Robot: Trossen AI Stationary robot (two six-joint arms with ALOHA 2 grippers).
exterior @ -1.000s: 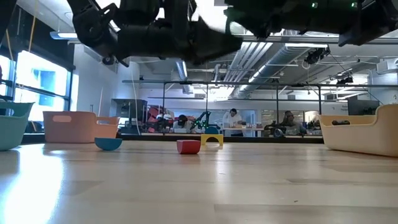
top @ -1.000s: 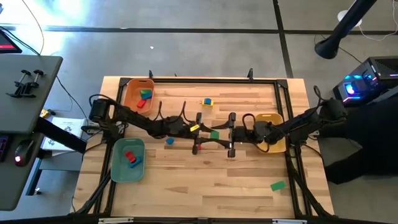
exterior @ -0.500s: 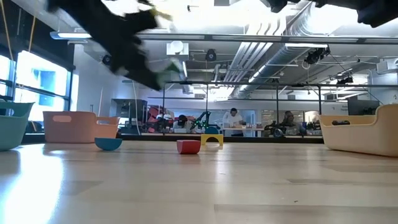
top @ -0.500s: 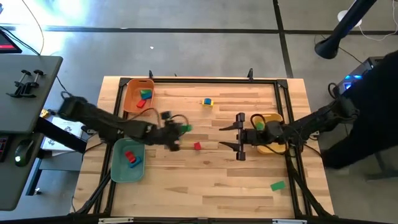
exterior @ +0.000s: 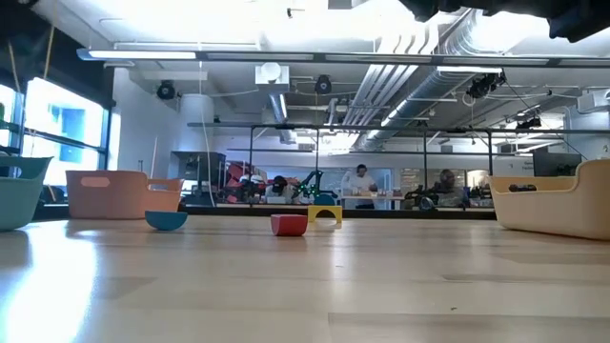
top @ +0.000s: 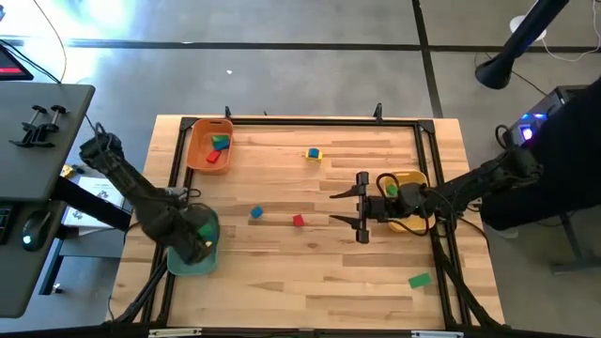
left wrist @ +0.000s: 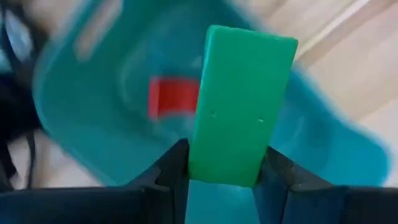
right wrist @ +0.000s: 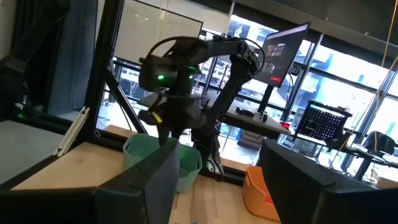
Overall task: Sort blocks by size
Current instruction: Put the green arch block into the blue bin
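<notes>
The wooden table [top: 310, 272] carries three trays: a teal tray [top: 178, 258] at its left front edge, an orange tray [top: 199, 143] at the left rear corner, and a yellow tray [top: 415, 178] on the right side. The left arm reaches over the teal tray, and the left gripper [left wrist: 221, 171] is clamped on a long green block [left wrist: 242, 102], held upright between its two dark fingers directly above the tray's hollow, where a red block [left wrist: 173, 96] lies. The right arm stretches inward from the right edge, and the right gripper [top: 360, 207] hangs above the table just beside the yellow tray, its fingers spread apart with nothing between them. The orange tray holds a blue-and-green block [top: 221, 142] and a red one [top: 212, 158]. Loose on the wood are a flat green block [top: 419, 280] near the right front corner, a small red block [top: 298, 221] and a small blue block [top: 255, 213] close together mid-table, and a small yellow-and-blue block [top: 313, 154] toward the rear.
</notes>
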